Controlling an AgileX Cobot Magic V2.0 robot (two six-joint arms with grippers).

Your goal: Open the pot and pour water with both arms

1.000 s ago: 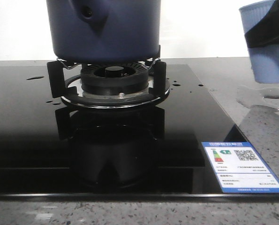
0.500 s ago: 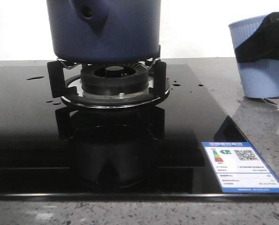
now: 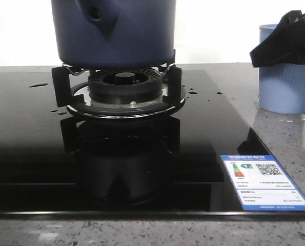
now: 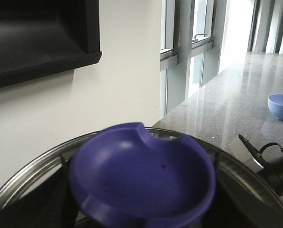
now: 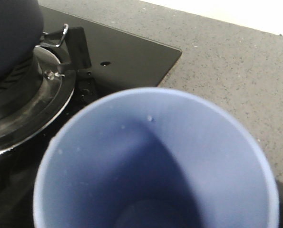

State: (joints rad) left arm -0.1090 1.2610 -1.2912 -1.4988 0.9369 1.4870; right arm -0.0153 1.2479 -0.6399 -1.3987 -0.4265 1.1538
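The pot [image 3: 114, 33] is the landmark: it sits on the burner [image 3: 125, 82] of the black glass hob [image 3: 34, 154], its tapered handle stub with the round hole facing the front camera. To the pot's left, small water drops [image 3: 38, 85] shine on the glass; a few more lie on the glass just right of the burner.

The left wrist camera shows a round glass lid [image 4: 255, 190] with a steel rim and a purple-blue knob [image 4: 141, 175] close under the lens. The left tool's dark fingers show, blurred, on both sides of the knob, but I cannot tell whether they are closed on it.

Well to the right of the pot, off the hob, a light blue ribbed cup [image 3: 285, 77] stands upright on the grey speckled bench [image 3: 275, 128] — the right tool [image 3: 288, 43] is at its rim, dark fingers against the cup's wall. The right wrist camera looks straight down into the cup. Whether the tool grips the cup or has slackened, the pictures do not show.
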